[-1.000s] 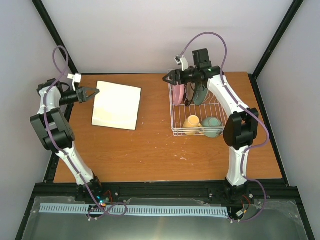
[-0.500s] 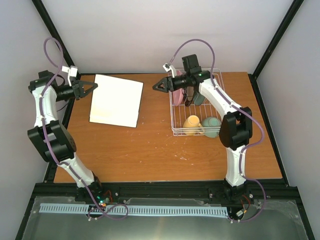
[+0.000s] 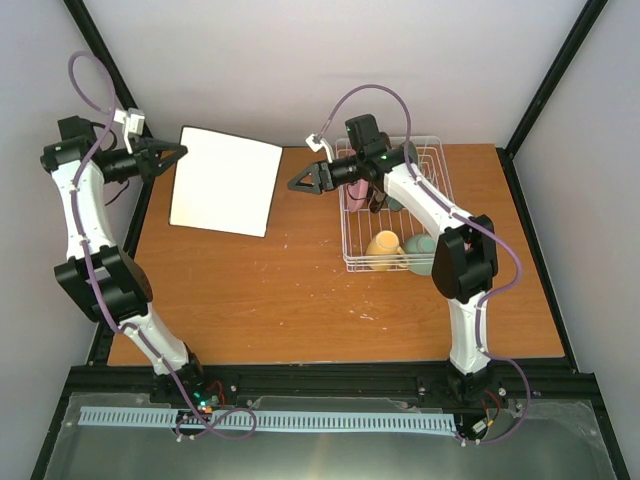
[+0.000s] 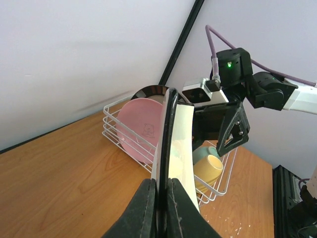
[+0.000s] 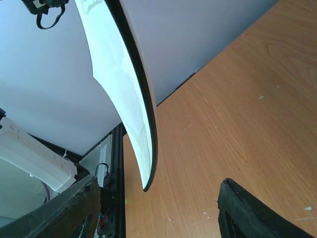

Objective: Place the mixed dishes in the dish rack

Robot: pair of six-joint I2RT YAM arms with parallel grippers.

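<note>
My left gripper is shut on the left edge of the white square plate and holds it tilted above the table's back left. In the left wrist view the jaws pinch the plate edge-on. My right gripper is open and empty, left of the dish rack, pointing at the plate. Its wrist view shows the plate's edge ahead of the spread fingers. The rack holds the pink plate, dark-rimmed plate, green plate, yellow mug and mint bowl.
The rack stands at the table's back right, with the pink plate upright and the mug in front of it. Black frame posts rise at the back corners. The wooden table lies bare in front.
My left arm has raised the white plate off the table, tilting it up and to the left. My right gripper has moved left from above the rack toward the plate.
</note>
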